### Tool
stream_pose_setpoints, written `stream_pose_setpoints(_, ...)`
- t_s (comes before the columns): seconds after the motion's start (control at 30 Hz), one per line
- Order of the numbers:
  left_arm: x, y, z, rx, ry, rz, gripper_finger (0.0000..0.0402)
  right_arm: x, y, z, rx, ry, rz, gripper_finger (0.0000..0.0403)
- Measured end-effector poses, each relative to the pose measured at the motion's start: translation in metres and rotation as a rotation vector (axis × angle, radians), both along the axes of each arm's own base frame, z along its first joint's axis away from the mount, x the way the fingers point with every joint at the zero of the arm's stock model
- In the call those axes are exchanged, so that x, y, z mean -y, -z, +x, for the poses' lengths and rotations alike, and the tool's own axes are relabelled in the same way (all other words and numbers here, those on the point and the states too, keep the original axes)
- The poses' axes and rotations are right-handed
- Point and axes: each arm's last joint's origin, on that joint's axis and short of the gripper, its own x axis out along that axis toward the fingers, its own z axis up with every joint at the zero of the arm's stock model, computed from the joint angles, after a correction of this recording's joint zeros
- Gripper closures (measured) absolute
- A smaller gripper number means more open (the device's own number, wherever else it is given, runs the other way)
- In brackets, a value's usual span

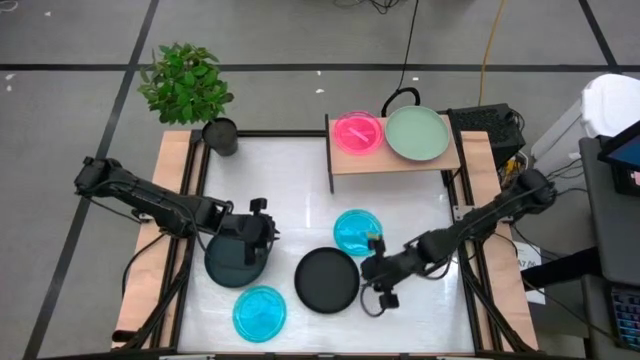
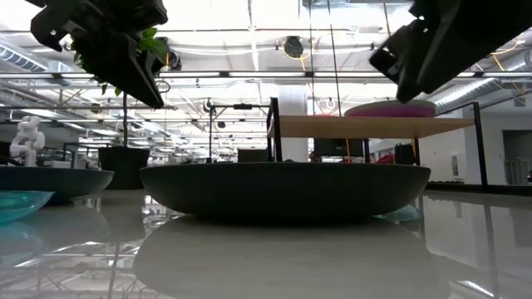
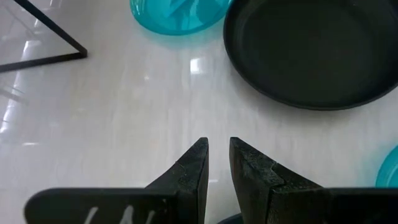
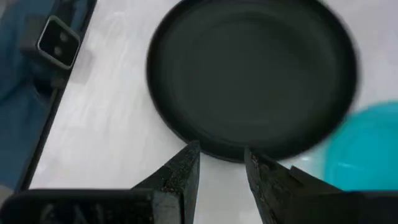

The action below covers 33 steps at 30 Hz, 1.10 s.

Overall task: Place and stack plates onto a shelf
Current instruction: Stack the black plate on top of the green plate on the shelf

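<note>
Two black plates rest on the white table: one [image 1: 237,262] under my left gripper [image 1: 262,235], one [image 1: 327,280] near the table's middle. A cyan plate [image 1: 260,312] lies by the near edge, another [image 1: 355,232] just beyond the middle black plate. On the light-wood shelf [image 1: 395,162] sit a pink plate [image 1: 358,132] and a pale green one [image 1: 417,133]. No purple plate shows. My left gripper [image 3: 219,149] hovers raised, its fingers all but together. My right gripper [image 4: 222,155] hangs above the table, open a little, fingertips just short of the middle black plate's right rim [image 4: 217,149].
A potted plant [image 1: 221,135] stands at the table's far left corner. Wooden side rails [image 1: 150,270] run along both sides of the table. The shelf's thin side panel [image 1: 329,150] faces left. Bare tabletop lies between the shelf and the plates [image 1: 280,180].
</note>
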Motion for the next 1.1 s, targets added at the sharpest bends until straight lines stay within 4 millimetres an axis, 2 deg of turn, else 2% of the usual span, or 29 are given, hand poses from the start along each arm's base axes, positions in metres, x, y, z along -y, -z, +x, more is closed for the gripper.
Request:
stream_pose_setpoints(0.2, 0.0, 0.0, 0.0, 0.001, 0.006, 0.019, 0.033, -0.018, 0.016, 0.026, -0.037, -0.095, -0.059, 0.0291)
stream_pose_setpoints(0.33, -0.001, -0.001, 0.001, 0.01, 0.0, 0.032, 0.033, -0.024, 0.024, 0.035, -0.077, -0.142, -0.05, 0.0291)
stream_pose_setpoints(0.5, -0.001, -0.001, 0.002, 0.023, 0.004, 0.033, 0.033, -0.025, 0.029, 0.034, -0.123, -0.163, -0.082, 0.0291)
stream_pose_setpoints(0.87, -0.001, -0.001, 0.002, 0.025, 0.015, 0.045, 0.033, -0.032, 0.032, 0.028, -0.06, -0.314, -0.227, 0.0291)
stream_pose_setpoints(1.1, -0.001, -0.001, 0.002, 0.025, 0.022, 0.06, 0.033, -0.029, 0.038, 0.025, -0.06, -0.383, -0.278, 0.031)
